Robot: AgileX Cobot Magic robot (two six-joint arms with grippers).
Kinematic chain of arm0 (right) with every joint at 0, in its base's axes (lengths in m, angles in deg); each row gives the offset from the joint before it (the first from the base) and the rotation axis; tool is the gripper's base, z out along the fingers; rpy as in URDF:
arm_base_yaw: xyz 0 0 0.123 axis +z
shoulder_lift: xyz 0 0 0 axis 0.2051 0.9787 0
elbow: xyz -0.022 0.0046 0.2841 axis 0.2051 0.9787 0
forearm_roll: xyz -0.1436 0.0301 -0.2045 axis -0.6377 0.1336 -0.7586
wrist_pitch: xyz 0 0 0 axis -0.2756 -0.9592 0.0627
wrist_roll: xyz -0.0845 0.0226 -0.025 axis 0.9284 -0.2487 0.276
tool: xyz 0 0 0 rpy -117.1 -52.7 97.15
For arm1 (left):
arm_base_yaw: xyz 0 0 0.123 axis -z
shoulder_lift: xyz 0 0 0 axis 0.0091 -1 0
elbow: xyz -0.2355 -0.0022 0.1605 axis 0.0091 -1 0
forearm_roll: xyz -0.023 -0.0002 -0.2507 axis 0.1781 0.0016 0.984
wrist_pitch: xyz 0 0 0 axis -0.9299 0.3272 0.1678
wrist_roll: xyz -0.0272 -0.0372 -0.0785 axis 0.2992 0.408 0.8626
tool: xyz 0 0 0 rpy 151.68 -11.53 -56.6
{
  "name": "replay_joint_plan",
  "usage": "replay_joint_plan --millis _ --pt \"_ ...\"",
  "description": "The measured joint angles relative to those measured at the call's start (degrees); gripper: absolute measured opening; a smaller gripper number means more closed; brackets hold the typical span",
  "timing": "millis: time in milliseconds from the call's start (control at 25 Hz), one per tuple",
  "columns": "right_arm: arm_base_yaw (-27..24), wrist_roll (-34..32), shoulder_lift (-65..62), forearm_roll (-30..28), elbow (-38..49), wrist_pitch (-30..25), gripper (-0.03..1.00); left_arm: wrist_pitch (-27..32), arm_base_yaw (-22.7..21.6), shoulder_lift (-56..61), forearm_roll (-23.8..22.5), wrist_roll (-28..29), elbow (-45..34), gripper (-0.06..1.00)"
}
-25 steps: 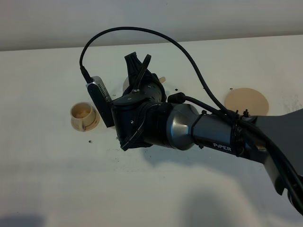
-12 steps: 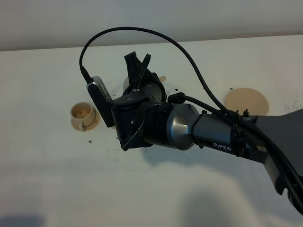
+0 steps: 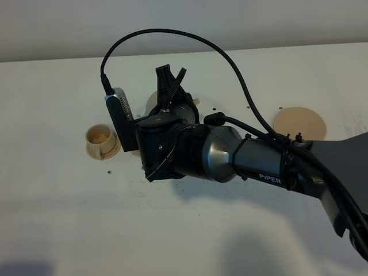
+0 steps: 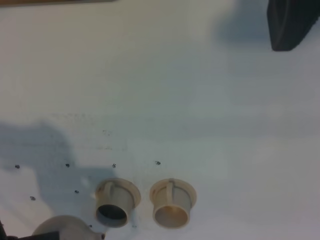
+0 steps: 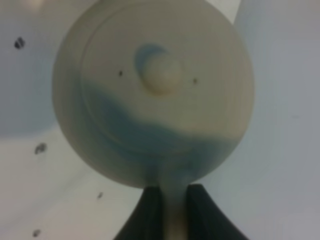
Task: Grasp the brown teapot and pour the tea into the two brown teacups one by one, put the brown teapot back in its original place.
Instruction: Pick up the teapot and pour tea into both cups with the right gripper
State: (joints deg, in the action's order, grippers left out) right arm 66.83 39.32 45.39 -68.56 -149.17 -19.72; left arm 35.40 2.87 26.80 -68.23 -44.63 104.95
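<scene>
The brown teapot [image 5: 152,90] fills the right wrist view, its domed lid and knob facing the camera. My right gripper [image 5: 173,202] is shut on its loop handle. In the exterior view this gripper [image 3: 169,86] reaches across to the left of the middle and hides most of the teapot [image 3: 151,103]. One brown teacup [image 3: 102,141] stands just left of the wrist; the other is hidden there. In the left wrist view both teacups [image 4: 116,200] [image 4: 172,201] stand side by side, with the teapot [image 4: 65,229] close to the first one. The round coaster [image 3: 299,122] lies bare at the right. My left gripper is out of view.
The white table [image 3: 69,218] carries small dark specks around the cups. A black cable [image 3: 172,39] loops above the right wrist. A dark shape [image 4: 292,22] sits in one corner of the left wrist view.
The right wrist has turned slightly, taking the teapot with it. The cup and coaster have not moved.
</scene>
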Motion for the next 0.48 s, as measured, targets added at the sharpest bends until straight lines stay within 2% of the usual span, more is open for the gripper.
replay_joint_plan --millis 200,480 --pt "0.0 -2.1 0.0 3.1 0.0 0.3 0.1 0.0 0.0 0.0 0.0 0.0 0.0 0.33" --pt "0.0 -10.6 -0.3 4.8 0.0 0.6 0.1 0.0 0.0 0.0 0.0 0.0 0.0 0.33"
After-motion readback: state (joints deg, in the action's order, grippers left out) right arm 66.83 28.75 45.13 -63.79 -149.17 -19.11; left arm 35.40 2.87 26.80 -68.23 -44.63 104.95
